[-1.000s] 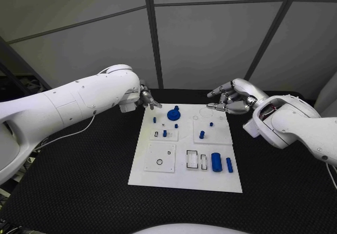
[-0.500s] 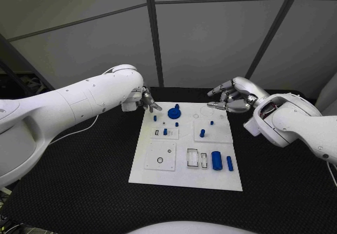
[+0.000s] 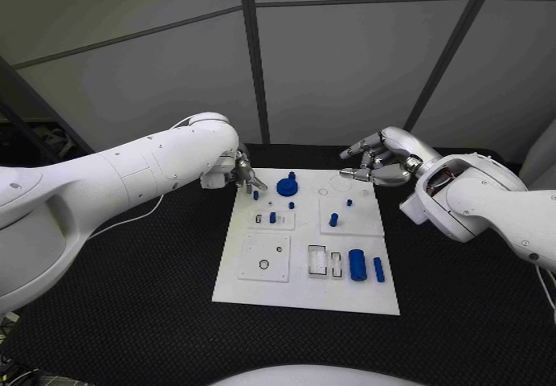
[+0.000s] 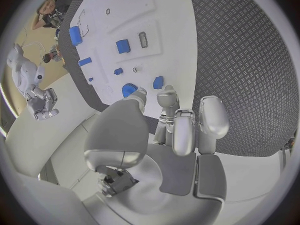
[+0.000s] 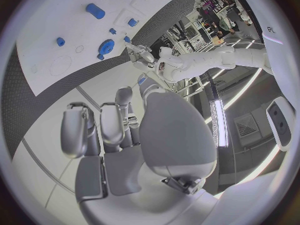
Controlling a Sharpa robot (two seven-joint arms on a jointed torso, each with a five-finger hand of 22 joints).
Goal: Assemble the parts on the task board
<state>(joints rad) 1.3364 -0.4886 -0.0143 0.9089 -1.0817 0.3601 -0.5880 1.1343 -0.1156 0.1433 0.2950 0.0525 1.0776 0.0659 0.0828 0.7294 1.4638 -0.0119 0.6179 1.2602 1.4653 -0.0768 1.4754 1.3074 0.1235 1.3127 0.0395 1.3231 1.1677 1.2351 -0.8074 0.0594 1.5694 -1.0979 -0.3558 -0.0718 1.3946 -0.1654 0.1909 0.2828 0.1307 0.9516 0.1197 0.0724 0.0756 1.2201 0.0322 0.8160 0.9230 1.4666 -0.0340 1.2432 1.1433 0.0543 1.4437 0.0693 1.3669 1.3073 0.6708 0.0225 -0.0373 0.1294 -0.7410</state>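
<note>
The white task board (image 3: pixel 304 277) lies in the middle of the black table. On its far half stand a round blue gear-like part (image 3: pixel 286 188) and several small blue pegs; one peg (image 3: pixel 256 194) stands by the far left corner. My left hand (image 3: pixel 243 172) hovers over that corner with its fingers pointing down just above this peg, and it holds nothing. The left wrist view has the fingertips (image 4: pixel 167 92) close to the peg (image 4: pixel 159 82) and the gear (image 4: pixel 129 90). My right hand (image 3: pixel 378 164) hangs over the far right corner, fingers bent and empty.
A blue cylinder (image 3: pixel 357 262) and a thin blue bar (image 3: pixel 379 270) lie on the board's near right part, beside two rectangular slots (image 3: pixel 317 262). A white square plate with a small ring (image 3: pixel 264 264) sits near left. Black mat surrounds the board.
My left arm has swung slightly toward the board and its hand has tipped down closer to the peg at the far left corner. The right hand has hardly moved.
</note>
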